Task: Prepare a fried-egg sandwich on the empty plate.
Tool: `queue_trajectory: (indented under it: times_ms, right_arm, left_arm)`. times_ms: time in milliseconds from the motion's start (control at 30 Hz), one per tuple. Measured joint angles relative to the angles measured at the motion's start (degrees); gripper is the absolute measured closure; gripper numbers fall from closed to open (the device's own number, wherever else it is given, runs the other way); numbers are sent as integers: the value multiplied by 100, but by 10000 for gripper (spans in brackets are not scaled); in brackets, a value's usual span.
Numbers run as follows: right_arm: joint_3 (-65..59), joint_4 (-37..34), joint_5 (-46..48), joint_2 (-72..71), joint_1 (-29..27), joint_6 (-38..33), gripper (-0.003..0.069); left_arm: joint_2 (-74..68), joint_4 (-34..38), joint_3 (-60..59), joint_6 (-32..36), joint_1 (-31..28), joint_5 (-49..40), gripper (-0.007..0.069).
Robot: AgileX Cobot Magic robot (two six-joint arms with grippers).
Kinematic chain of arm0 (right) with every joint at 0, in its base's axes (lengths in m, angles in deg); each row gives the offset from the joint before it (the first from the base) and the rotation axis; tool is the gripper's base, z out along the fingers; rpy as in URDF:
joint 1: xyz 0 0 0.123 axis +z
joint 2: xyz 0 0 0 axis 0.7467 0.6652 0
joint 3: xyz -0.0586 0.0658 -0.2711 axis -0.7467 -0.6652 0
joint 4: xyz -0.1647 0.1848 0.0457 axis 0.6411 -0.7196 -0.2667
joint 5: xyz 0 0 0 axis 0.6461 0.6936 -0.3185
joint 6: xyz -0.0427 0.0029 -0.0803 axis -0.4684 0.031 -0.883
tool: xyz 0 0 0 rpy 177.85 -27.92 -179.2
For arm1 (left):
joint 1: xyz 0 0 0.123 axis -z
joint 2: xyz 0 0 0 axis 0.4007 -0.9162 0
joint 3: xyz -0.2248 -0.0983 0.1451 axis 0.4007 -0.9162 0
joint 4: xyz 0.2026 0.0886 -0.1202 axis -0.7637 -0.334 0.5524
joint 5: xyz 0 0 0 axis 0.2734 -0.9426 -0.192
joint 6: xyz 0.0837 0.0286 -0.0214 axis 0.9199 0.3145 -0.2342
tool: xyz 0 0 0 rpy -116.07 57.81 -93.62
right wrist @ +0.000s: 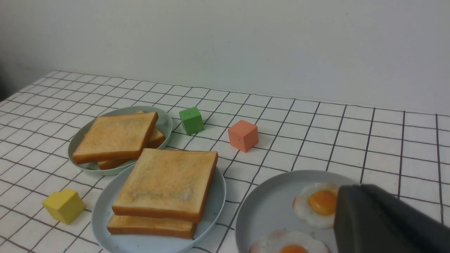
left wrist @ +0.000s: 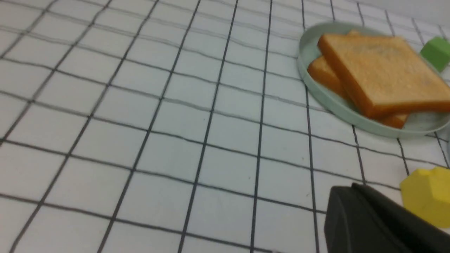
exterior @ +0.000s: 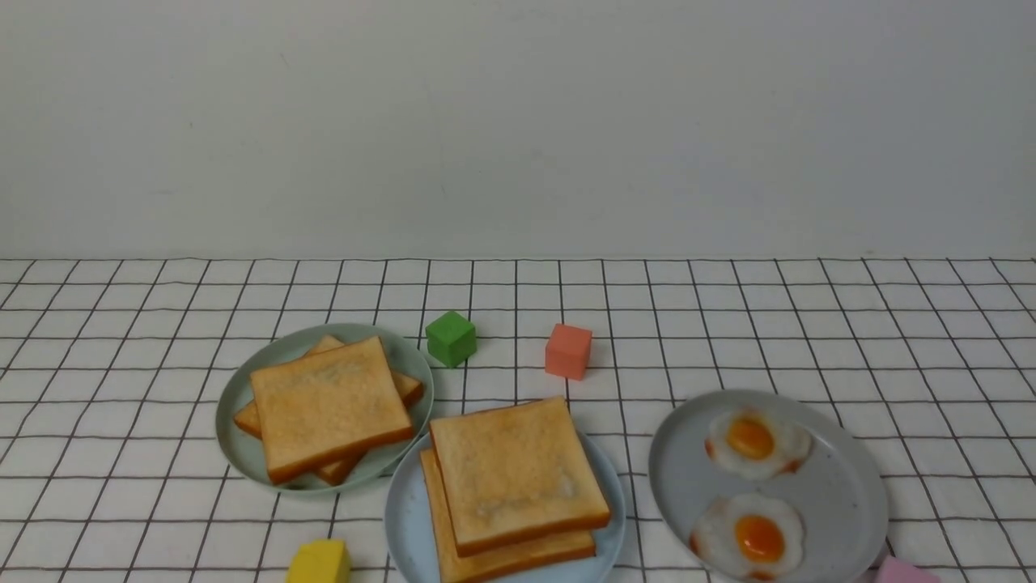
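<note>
Two-slice toast stack [exterior: 510, 486] sits on light blue plate [exterior: 405, 518]; both hands closed, empty.

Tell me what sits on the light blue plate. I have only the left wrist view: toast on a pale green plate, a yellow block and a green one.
Observer: The light blue plate holds a toast stack of two slices. No egg shows between them in the front or right wrist view.
Operator: Count the loose eggs.
Observer: Two fried eggs lie on the grey plate, to the robot's right of the blue one.
Operator: Report anything beyond the blue plate.
Observer: A salmon cube stands on the cloth just past it, apart from the plate.
</note>
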State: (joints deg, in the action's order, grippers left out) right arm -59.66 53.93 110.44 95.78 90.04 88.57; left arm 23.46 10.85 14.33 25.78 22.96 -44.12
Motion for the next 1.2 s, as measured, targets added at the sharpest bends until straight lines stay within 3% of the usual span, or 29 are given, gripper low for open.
queue_trajectory:
  times_ms: [133,333,1033,1200]
  right_arm:
    - [-2,20,0,0,0,0,648]
    - [-6,20,11,0,0,0,643]
    - [-20,-19,70,0,-15,7,619]
    - [-36,-272,93,-41,-656,-122,611]
  left_arm:
    - [0,-5,-18,71,14,58,634]
    - [0,-5,-28,83,483,88,627]
    - [0,-6,-28,84,491,102,613]
    - [0,-17,-28,84,491,102,606]
